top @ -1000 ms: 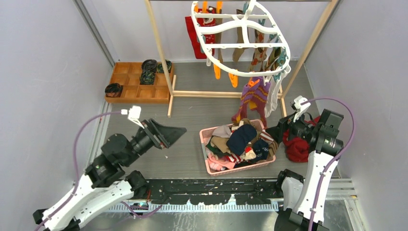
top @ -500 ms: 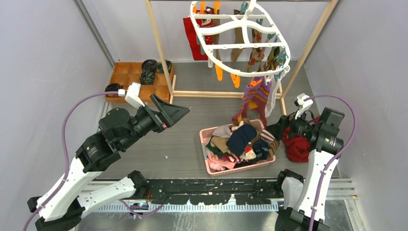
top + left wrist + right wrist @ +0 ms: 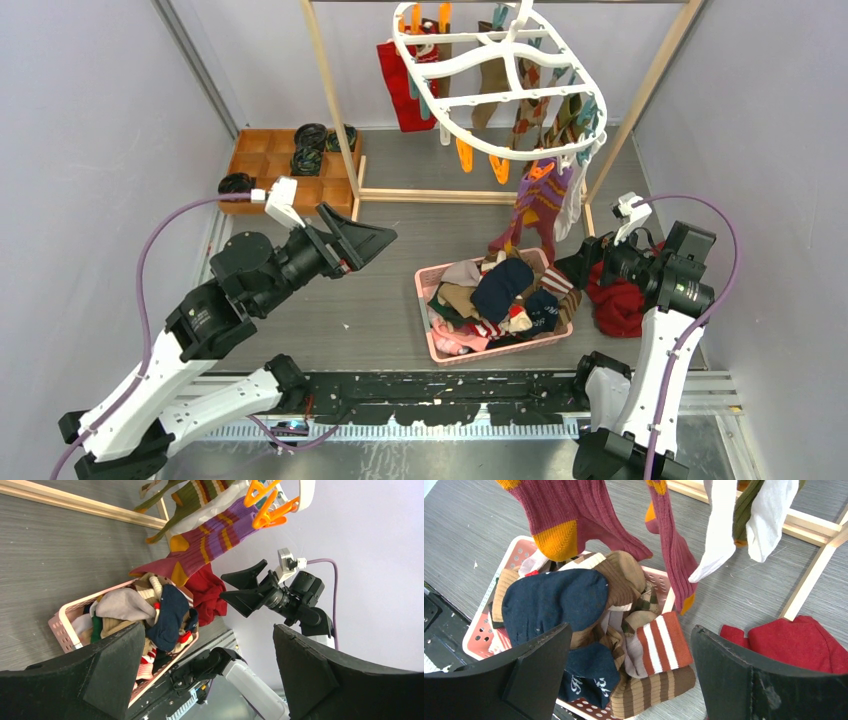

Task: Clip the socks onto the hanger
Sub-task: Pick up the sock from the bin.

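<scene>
Many socks (image 3: pixel 505 295) lie heaped in the pink basket (image 3: pixel 424 300) on the surface, below the hanger (image 3: pixel 500 96), where several already hang clipped. The right claw (image 3: pixel 631 630), spread wide and empty, hovers over the heap, likely to pick one. The left claw (image 3: pixel 357 222), equally wide and empty, waits nearby.

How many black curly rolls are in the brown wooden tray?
4 rolls. One sits in the wooden tray's near-left corner; three cluster at its far right: two at the back, one just in front. The rack post may hide more.
</scene>
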You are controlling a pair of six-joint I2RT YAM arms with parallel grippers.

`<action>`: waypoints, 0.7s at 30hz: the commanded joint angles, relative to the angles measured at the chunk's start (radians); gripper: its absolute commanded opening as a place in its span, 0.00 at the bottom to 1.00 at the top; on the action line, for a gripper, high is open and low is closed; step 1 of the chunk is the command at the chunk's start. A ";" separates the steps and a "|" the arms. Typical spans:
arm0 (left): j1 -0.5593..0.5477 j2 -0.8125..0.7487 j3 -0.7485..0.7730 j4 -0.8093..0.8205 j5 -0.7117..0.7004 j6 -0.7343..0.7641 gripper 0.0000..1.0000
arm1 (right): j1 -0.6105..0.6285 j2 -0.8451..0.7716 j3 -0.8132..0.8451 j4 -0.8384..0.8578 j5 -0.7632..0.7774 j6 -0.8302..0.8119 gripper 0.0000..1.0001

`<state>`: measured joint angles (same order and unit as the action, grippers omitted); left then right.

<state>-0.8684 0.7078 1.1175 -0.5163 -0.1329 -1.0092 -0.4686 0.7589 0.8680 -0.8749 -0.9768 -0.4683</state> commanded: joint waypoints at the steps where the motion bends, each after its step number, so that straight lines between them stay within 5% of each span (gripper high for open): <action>1: 0.002 0.016 0.005 0.062 0.031 0.015 1.00 | -0.002 -0.009 0.029 0.019 0.001 -0.007 0.94; 21: 0.002 -0.026 -0.051 0.140 0.075 -0.005 1.00 | 0.009 -0.007 0.029 0.015 -0.002 -0.011 0.95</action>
<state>-0.8684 0.7048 1.0863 -0.4515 -0.0513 -1.0229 -0.4664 0.7570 0.8680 -0.8749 -0.9699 -0.4717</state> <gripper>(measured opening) 0.996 0.948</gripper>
